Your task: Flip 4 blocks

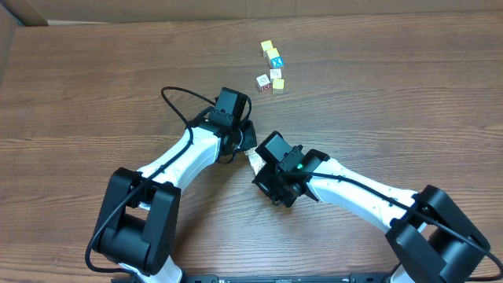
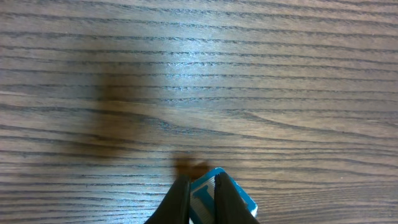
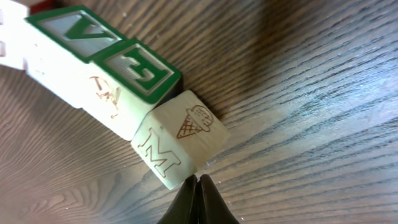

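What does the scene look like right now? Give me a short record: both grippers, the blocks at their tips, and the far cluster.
left gripper: shut; blue-bordered block at its tips, grip unclear
right gripper: shut, empty, tips at a corner of the M block
M block: cream, ice-cream cone face up, M on its side, against the E block
E block and V block: green-bordered, side by side, letters up
far cluster: six small cubes, one a blue X cube
table: wood grain

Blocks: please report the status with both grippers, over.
Left gripper shut at teal-edged block. Right gripper shut, empty, tips at M block. Green E block close beside it.
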Robot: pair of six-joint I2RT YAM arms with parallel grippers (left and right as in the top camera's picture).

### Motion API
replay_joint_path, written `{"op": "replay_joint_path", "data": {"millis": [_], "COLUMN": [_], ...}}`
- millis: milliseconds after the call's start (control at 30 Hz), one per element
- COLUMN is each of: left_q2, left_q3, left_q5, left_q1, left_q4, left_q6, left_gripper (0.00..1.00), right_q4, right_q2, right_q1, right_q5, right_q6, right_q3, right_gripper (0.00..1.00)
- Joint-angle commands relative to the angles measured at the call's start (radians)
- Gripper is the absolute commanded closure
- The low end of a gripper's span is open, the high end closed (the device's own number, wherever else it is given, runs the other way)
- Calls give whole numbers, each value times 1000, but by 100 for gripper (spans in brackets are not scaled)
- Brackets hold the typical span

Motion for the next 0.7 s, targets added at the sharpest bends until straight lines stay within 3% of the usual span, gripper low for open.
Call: {"op": "replay_joint_path", "data": {"millis": [0,433,533,667], "left_q2": [13,13,13,13], "left_q3": [-8,-8,-8,-8], "left_q5": [8,0,0,1], "left_q1": [-11,-11,-11,-11], "left_q4": [-11,-11,-11,-10], "left_q6": [17,17,17,17], "left_gripper": [93,88,84,83], "right_q4": [3,-7,-7,-15], "right_q2": [-48,-48,-48,-48], "right_q1": [-5,-4,-4,-4], "right_q5": [47,50,50,50], "right_q6": [-23,-23,-23,-23], "right_q3": [24,24,24,24], "right_gripper": [96,96,87,85]}}
